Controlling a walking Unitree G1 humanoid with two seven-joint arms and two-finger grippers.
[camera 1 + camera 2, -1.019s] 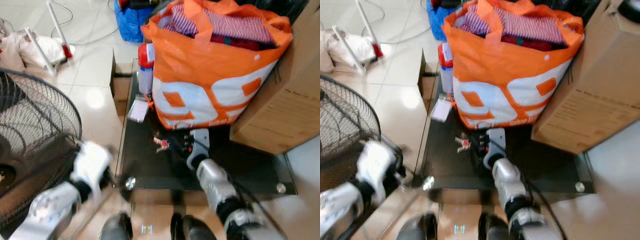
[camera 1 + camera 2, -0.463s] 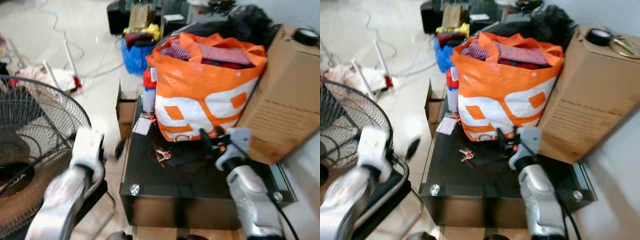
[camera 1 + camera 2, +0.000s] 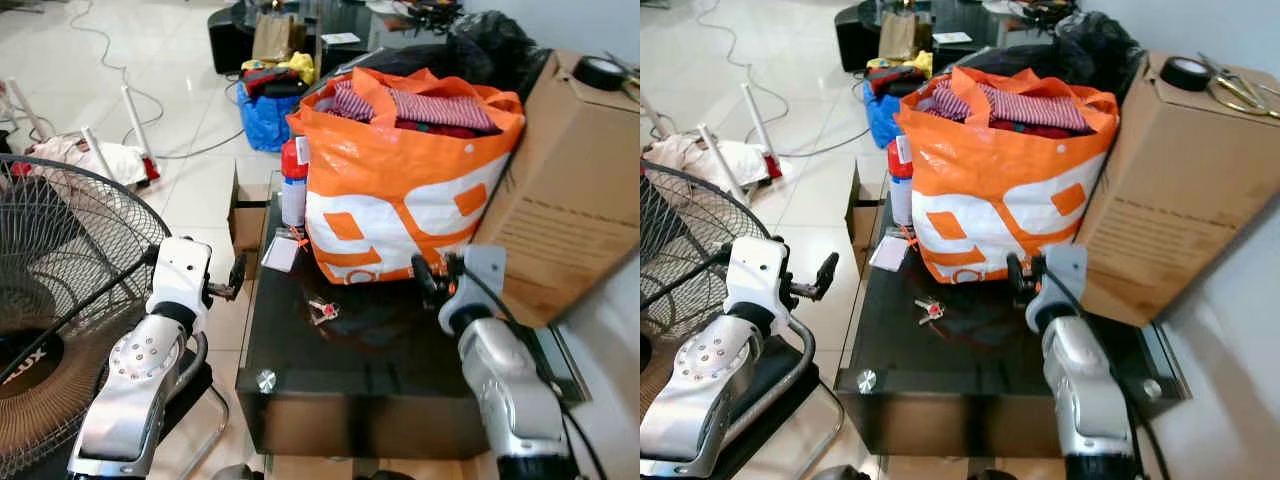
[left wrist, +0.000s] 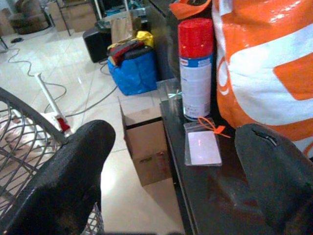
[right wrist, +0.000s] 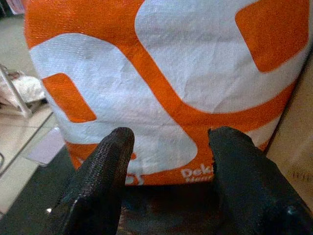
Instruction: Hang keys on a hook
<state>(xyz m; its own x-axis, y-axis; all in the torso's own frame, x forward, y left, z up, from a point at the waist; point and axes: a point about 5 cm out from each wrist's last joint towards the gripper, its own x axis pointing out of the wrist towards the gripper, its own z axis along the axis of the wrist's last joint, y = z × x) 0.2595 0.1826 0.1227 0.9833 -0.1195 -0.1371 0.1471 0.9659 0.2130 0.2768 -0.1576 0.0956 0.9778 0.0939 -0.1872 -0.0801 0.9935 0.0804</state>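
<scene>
The keys [image 3: 322, 309], a small silver bunch with a red tag, lie on the black glass table [image 3: 350, 370] in front of an orange bag [image 3: 400, 190]. My right gripper [image 3: 432, 275] hovers above the table to the right of the keys. It is open and empty, and in the right wrist view its fingertips [image 5: 120, 139] point at the bag's side. My left gripper [image 3: 232, 280] is raised beside the table's left edge. It is also open and empty, and its fingers [image 4: 73, 181] frame a spray can [image 4: 195, 68] and a plastic card [image 4: 202, 147].
A large cardboard box [image 3: 570, 180] stands right of the bag. A floor fan [image 3: 60, 260] is close on my left. A small carton [image 3: 248, 215] sits on the tiles by the table, with a blue bag [image 3: 262, 110] behind it.
The camera has tilted up and pulled back. Both arms have risen: the right gripper has lifted from the table near the keys to in front of the bag. The keys have not moved.
</scene>
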